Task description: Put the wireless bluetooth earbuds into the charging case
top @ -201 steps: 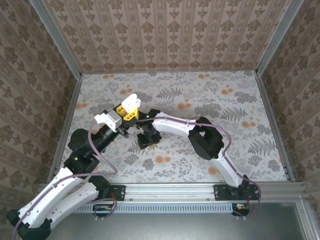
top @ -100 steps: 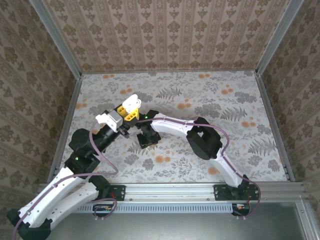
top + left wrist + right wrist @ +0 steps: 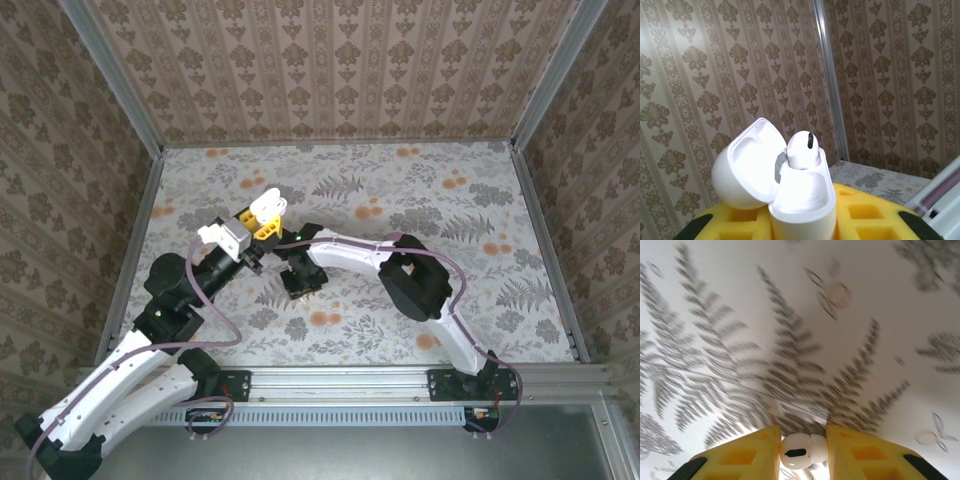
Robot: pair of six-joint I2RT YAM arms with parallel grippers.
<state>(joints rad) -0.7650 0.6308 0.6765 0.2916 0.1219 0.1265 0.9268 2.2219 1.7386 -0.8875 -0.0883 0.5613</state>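
My left gripper [image 3: 802,224] is shut on the white charging case [image 3: 802,200], holding it upright off the table with its lid [image 3: 742,170] swung open to the left. One white earbud [image 3: 802,149] sits in the case's far socket, and the nearer socket is bare. From above, the case [image 3: 267,207] shows at the left gripper's [image 3: 262,228] tip. My right gripper [image 3: 802,452] points down at the table, its yellow pads [image 3: 742,455] shut on a second white earbud [image 3: 801,451]. From above, the right gripper [image 3: 299,280] is just right of and below the case.
The table [image 3: 450,210] is covered by a fern-and-flower cloth. Patterned walls with metal corner posts [image 3: 540,75] close it in on three sides. The two arms crowd the left-centre, and a purple cable [image 3: 205,300] loops by the left arm.
The right gripper's jaws have closed onto the earbud. The left arm has barely moved with the case.
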